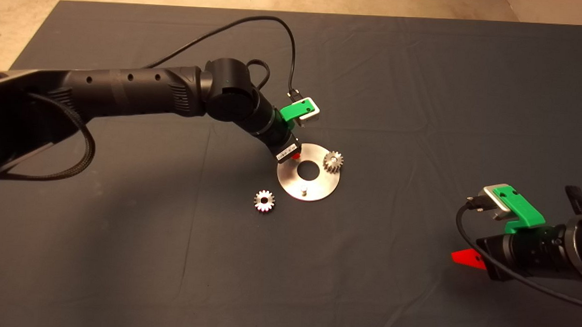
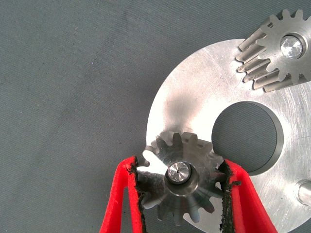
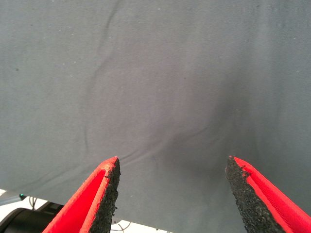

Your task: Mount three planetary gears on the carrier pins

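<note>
Left gripper [image 2: 182, 194], over the carrier disc [image 2: 194, 92] at its 10 o'clock edge, pinches a planetary gear [image 2: 181, 180] between its pads. The gear's bore already surrounds a carrier pin [image 2: 178, 171], whose tip shows in the centre hole; the flank grip leaves that hole free for the pin. A second gear [image 1: 333, 161] sits on the pin at the disc's 2 o'clock. The pin at 6 o'clock [image 1: 303, 189] stands bare, and the third gear [image 1: 264, 201] lies on the mat [image 1: 123, 254] at the disc's 8 o'clock, apart from it. Right gripper [image 3: 170, 194] waits spread at the mat's 4 o'clock edge.
</note>
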